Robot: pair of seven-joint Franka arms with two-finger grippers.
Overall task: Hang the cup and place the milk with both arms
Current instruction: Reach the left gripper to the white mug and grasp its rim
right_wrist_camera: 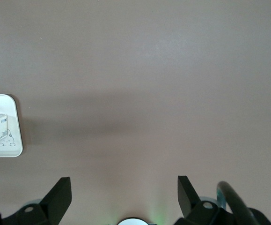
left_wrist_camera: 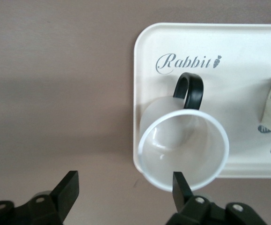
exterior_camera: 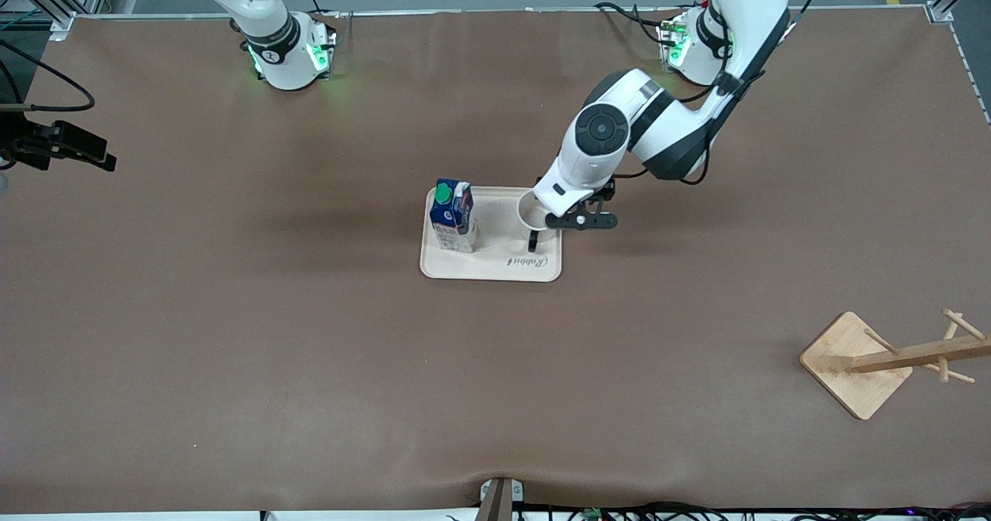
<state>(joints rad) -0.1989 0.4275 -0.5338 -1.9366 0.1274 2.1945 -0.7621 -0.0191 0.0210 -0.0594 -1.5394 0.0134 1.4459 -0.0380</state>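
**Brown table, left arm down at the cup**

Big brown-covered table [exterior_camera: 232,335] with a cream tray [exterior_camera: 495,267] in the middle. The left arm [exterior_camera: 619,138] folds down from its base so the left gripper [left_wrist_camera: 123,187] sits low at the tray edge toward its own end. The right arm [exterior_camera: 267,33] waits by its base, right gripper [right_wrist_camera: 124,192] spread over bare table.

On the tray: the milk [exterior_camera: 453,215] upright, and beside it the cup [left_wrist_camera: 184,150], handle pointing at the tray's printed word. A wooden rack [exterior_camera: 890,358] stands well apart, nearer the camera.

Left fingers [left_wrist_camera: 179,187] are spread wide: one tip at the cup's rim, the other outside the tray. Nothing pinched.
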